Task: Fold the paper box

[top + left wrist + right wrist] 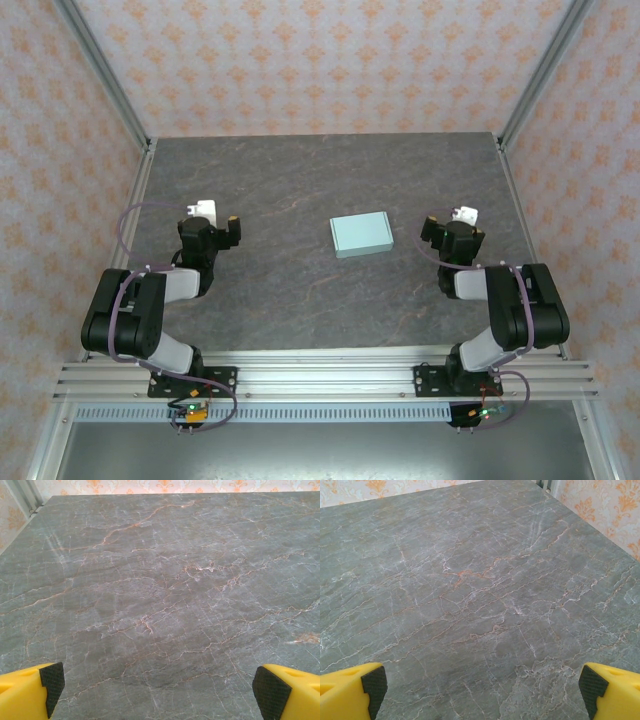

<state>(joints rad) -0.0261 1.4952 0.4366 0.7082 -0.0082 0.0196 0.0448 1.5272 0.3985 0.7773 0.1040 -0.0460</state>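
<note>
Mounting rail [320, 380] carries both arm bases at the near edge of the table [300, 300].

Left gripper [158, 692]: yellow fingers [25, 695] with black pads [52, 686] stand wide apart and unloaded, above the grey veined tabletop.

Right gripper [480, 690]: its fingers are likewise spread wide, gripping no object, above the same surface.

Paper box [359, 235]: pale mint-green, a small flat rectangular box. It lies on the table near the centre, between the two grippers and somewhat closer to the right one. Both grippers are well apart from it.

Both arms are folded back, elbows near the rail. Patterned walls [320, 60] enclose the table on three sides.
</note>
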